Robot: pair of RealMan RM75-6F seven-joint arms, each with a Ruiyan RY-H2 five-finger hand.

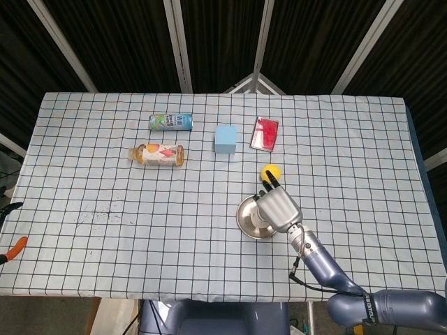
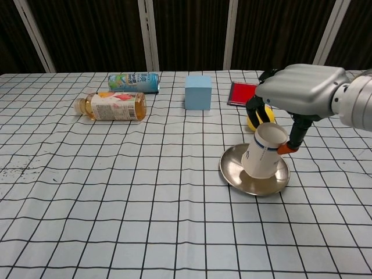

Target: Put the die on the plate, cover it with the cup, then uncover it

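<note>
Cup (image 2: 263, 151): inverted paper cup, tilted, mouth down on the plate (image 2: 281, 182); upper end leaning toward the right hand (image 2: 302, 91), which is gripping it from above.
Right hand: fingers (image 2: 254, 114) wrapping the cup's upper end on one side, orange-tipped thumb pressing the other; so it's holding the cup, not spread. In head view the hand (image 1: 279, 210) is hiding most of the cup.
Left hand: showing only at the left edge of head view.
Die: not visible now; presumably sitting under/behind the cup on the plate, directly below the hand. Can't confirm.
Plate: metal, lying under the hand, resting on the checked tabletop (image 2: 116, 192).
Step (judged): cover phase nearly done; cup needing to be levelled so the rim is seating flat all round.
Risk 1: cup is tilting; if released like this it's prob. tipping over or sliding on the smooth, sloped plate.
Risk 2: rim may be landing on the die instead of around it, nudging it off the plate.
Risk 3: squeezing too hard is deforming thin paper.
Risk 4: yellow ball (image 2: 251, 121) is just behind the hand; a backward swing could be knocking it rolling.
Other: blue block (image 2: 198, 92), red box (image 2: 242, 93), can (image 2: 133, 82), bottle (image 2: 111, 106) all lying well away, beyond the hand.
</note>
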